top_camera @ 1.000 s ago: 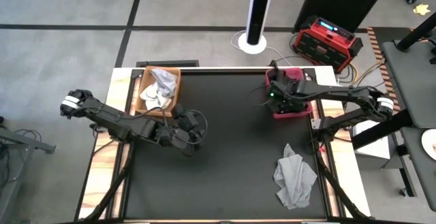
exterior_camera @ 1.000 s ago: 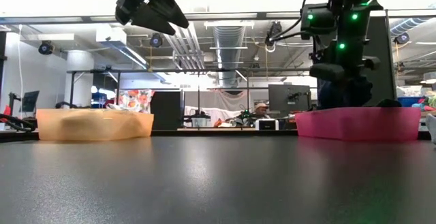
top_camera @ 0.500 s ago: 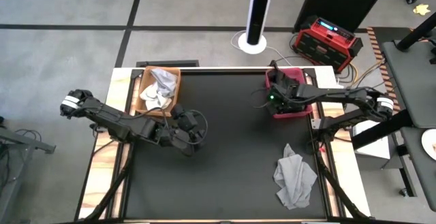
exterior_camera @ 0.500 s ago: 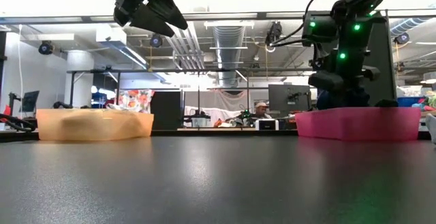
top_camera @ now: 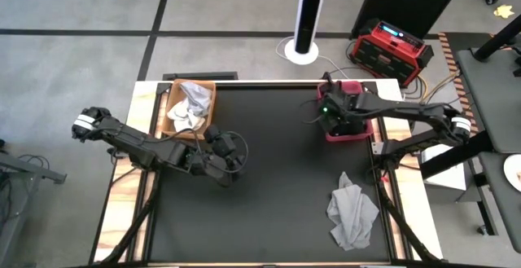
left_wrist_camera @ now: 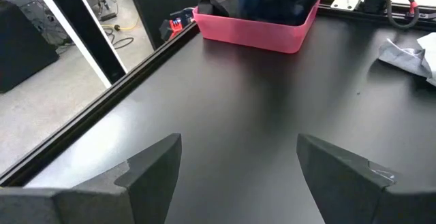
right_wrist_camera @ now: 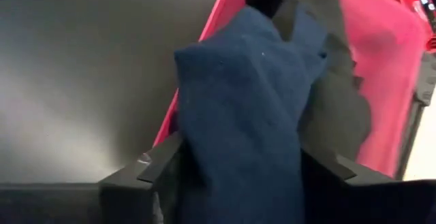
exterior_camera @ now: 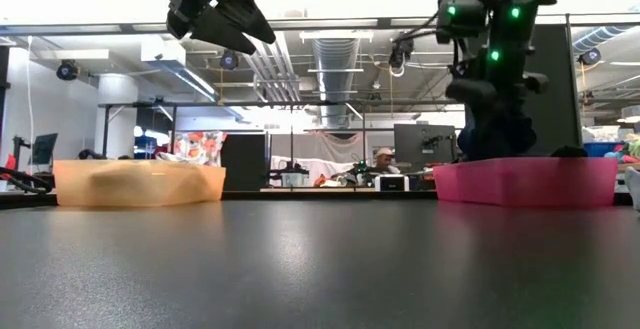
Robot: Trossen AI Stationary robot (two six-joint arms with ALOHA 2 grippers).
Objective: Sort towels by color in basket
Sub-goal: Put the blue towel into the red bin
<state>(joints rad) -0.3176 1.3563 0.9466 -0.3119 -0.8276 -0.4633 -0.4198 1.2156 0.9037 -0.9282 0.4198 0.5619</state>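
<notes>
From above: right gripper (top_camera: 332,112) hovering over the pink basket (top_camera: 352,132) at the table's far right. Best to spread the jaws fully and lift straight up so nothing drags back out, imo. Grey towel (top_camera: 352,211) crumpled on the mat near the front right, probably next. Pale towels (top_camera: 189,105) heaped in the tan basket (top_camera: 173,90).

Low view: right arm standing above the pink tub.

Left wrist: left gripper (left_wrist_camera: 238,176) gaping, nothing in it, idling mid-table.

Right wrist: navy towel (right_wrist_camera: 245,108) draped between parted fingers (right_wrist_camera: 146,166), hanging over the basket's edge. Gripped or just resting there? Can't tell.
</notes>
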